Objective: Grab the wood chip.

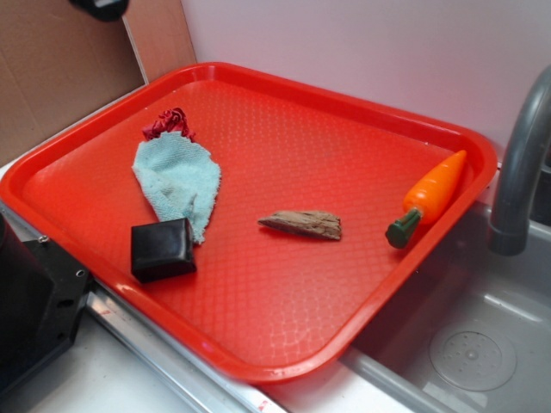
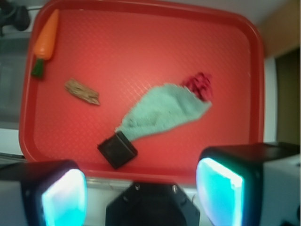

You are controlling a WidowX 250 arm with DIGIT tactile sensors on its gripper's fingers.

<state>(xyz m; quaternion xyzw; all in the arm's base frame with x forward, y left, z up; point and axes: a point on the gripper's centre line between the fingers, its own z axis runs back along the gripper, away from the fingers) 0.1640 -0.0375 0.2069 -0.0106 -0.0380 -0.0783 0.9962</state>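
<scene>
The wood chip [image 1: 302, 224] lies flat on the red tray [image 1: 258, 361], a little toward the tray's sink-side edge from its middle, with bare tray all around it. It is a small wedge of rough brown-grey wood, thicker and blunter at one end and tapering to a point at the other, with a splintery, grained face. It looks light, stiff and dry; the rough surface should give good friction, but the thin pointed end could splinter or slip out of a pinch. The better hold is probably across its width near the thicker end, with the jaws straddling the long sides. Because it sits low on the dimpled plastic, the fingertips will likely have to come down almost onto the tray.

The gripper [image 2: 141, 188] hangs above the tray's near edge in the wrist view, well apart from the chip, its jaws spread wide and holding nothing.

Other things share the tray: a glossy black square block [image 1: 162, 249] near the front edge, touching a soft pale-green terry cloth [image 1: 176, 181] with a crumpled red piece [image 1: 169, 123] at its far end, and a smooth plastic toy carrot [image 1: 429, 198] leaning against the sink-side rim, near the grey faucet [image 1: 521, 163].
</scene>
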